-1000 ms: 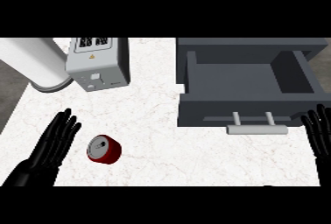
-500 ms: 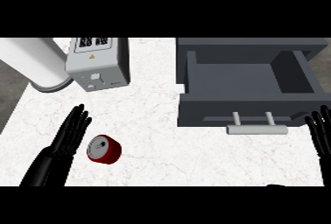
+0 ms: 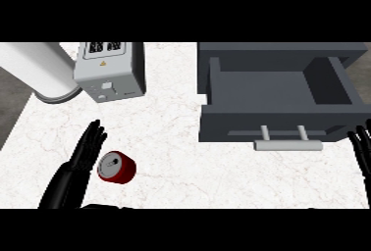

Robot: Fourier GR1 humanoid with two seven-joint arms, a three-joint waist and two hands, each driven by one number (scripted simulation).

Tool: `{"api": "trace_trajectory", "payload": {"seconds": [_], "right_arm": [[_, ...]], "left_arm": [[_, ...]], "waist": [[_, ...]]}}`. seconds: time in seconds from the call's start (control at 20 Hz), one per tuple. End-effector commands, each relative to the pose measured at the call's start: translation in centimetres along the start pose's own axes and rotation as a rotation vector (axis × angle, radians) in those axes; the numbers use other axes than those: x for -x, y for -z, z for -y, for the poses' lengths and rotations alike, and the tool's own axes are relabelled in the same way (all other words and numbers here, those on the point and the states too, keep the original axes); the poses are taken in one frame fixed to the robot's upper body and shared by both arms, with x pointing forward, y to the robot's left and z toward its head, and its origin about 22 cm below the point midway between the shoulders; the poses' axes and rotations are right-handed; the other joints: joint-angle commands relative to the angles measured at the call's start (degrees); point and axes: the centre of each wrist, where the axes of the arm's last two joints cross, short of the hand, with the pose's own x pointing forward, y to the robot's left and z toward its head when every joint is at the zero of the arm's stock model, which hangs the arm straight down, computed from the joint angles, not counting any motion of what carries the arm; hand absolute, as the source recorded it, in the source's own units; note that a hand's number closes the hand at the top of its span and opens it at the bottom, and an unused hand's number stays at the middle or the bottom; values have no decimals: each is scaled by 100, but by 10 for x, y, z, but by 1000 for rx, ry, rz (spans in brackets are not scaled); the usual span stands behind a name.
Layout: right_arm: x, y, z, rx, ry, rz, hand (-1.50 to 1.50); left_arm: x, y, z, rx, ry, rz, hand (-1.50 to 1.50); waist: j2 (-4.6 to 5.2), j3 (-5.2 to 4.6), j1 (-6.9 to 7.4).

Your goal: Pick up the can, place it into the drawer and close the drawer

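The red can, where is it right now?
In the head view the can stands upright at the counter's lower left, just right of the left hand, far from the open drawer.

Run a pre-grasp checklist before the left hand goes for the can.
1. Can within reach, standing upright beside the left hand: ok.
2. Left hand open, fingers straight, holding nothing: ok.
3. Drawer pulled open, inside bare: ok.
4. Drawer handle unobstructed for closing: ok.
5. Right hand resting open at the right edge, apart from the drawer: ok.
6. Whether the hand touches the can: cannot tell.
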Motion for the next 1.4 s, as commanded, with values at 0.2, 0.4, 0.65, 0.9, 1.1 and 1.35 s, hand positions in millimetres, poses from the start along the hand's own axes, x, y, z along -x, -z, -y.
{"api": "trace_trajectory", "payload": {"seconds": [0.2,0.4,0.65,0.9,1.1,1.35], "right_arm": [[22,-3,-1,-5,0,4,-150],[-9,-4,3,-15,-3,-3,-150],[-13,15,-7,-9,22,12,-150],[1,5,-16,-21,-9,26,-150],[11,13,1,6,-2,24,-150],[0,1,-14,10,-4,0,-150]], "left_arm": [[46,-7,-2,-33,19,-8,-150],[50,-17,-23,-41,25,-27,-150],[73,-11,-43,-35,34,-50,-150],[91,-1,-26,-26,41,-66,-150],[104,-6,-49,-26,30,-79,-150],[120,4,-50,-31,24,-74,-150]], "waist": [[2,1,1],[-1,1,3],[3,0,10],[3,1,-3],[3,1,2],[3,0,-7]]}}
